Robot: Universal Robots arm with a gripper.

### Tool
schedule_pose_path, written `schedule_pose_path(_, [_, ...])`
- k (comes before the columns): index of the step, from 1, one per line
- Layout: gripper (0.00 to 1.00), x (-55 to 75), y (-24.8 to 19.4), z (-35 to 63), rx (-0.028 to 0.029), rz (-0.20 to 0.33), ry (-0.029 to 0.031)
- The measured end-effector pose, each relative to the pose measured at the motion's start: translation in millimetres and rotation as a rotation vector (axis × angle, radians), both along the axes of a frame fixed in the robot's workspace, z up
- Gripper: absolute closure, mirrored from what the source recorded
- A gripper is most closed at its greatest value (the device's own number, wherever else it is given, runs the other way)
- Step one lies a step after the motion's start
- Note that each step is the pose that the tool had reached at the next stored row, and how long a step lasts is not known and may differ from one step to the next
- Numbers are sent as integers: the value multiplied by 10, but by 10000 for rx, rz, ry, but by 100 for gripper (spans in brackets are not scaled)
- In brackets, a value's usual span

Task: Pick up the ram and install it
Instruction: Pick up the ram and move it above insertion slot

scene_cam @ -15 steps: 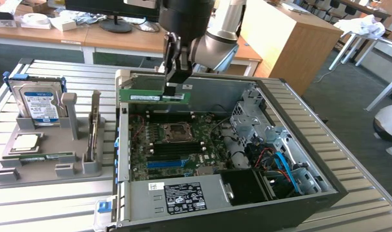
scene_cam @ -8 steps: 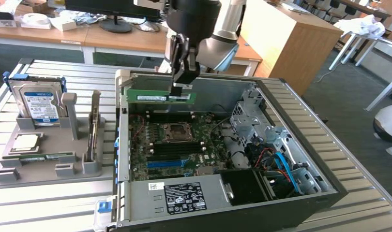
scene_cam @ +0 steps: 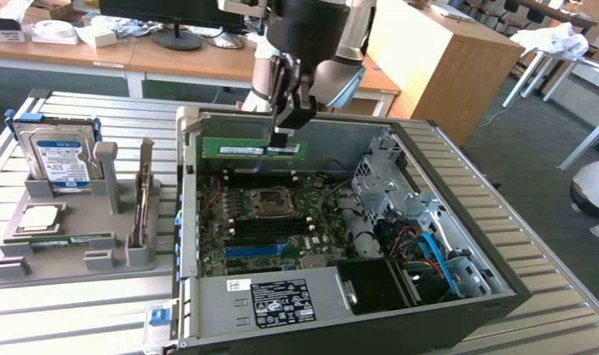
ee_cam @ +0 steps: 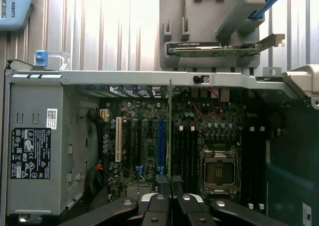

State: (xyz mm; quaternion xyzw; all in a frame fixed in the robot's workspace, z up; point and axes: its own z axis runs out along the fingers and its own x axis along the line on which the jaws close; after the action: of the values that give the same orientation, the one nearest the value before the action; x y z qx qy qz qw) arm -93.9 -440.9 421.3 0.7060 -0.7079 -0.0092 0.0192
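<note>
The black two-fingered tool (scene_cam: 281, 137) is clenched on the top edge of the ram (scene_cam: 242, 148), a long, thin green circuit-board stick with a white label. It grips the ram near the end towards the exterior view's right. The ram hangs level and on edge just below the tool, above the open grey computer case (scene_cam: 458, 185) on the slatted metal counter (scene_cam: 83, 310). In the wrist view it runs edge-on above the black memory slots (ee_cam: 185, 151), beside the empty processor socket (ee_cam: 219, 171).
</note>
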Motion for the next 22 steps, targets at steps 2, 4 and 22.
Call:
schedule_pose_path(2, [88,32,0,0,0,0,0])
schedule_pose_path(4, [88,70,0,0,-1,1,0])
schedule_pose_path(22, [88,371,-1,0,0,1,0])
